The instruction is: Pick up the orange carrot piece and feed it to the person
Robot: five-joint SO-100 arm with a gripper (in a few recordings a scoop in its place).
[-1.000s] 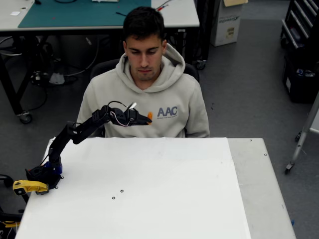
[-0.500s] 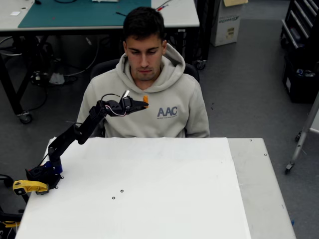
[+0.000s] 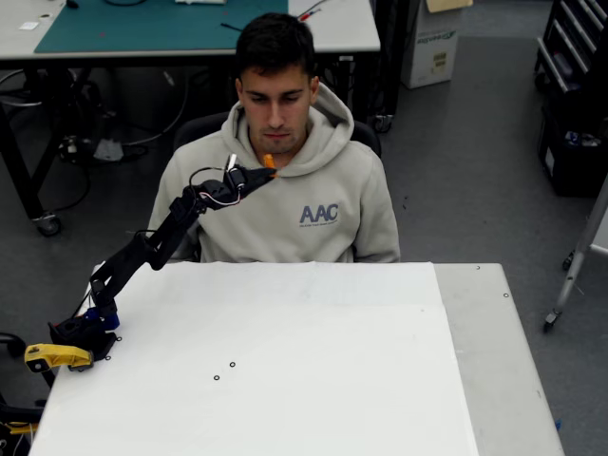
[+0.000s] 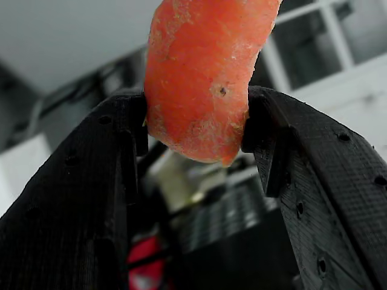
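Observation:
The orange carrot piece is held up in the air just below the person's chin, in front of the hoodie collar. My black gripper is shut on it at the end of the raised arm. In the wrist view the carrot piece is large and rough, clamped between the two black fingers, and sticks out past their tips. The person sits behind the white table in a light hoodie with "AAC" on the chest, looking down.
My arm's base with a yellow part stands at the table's left edge. Behind the person is a workbench with a green mat. A grey strip runs along the table's right side.
The arm has risen and swung toward the person. The carrot piece went from chest height near the "AAC" letters up to just below the chin. The grip stayed shut.

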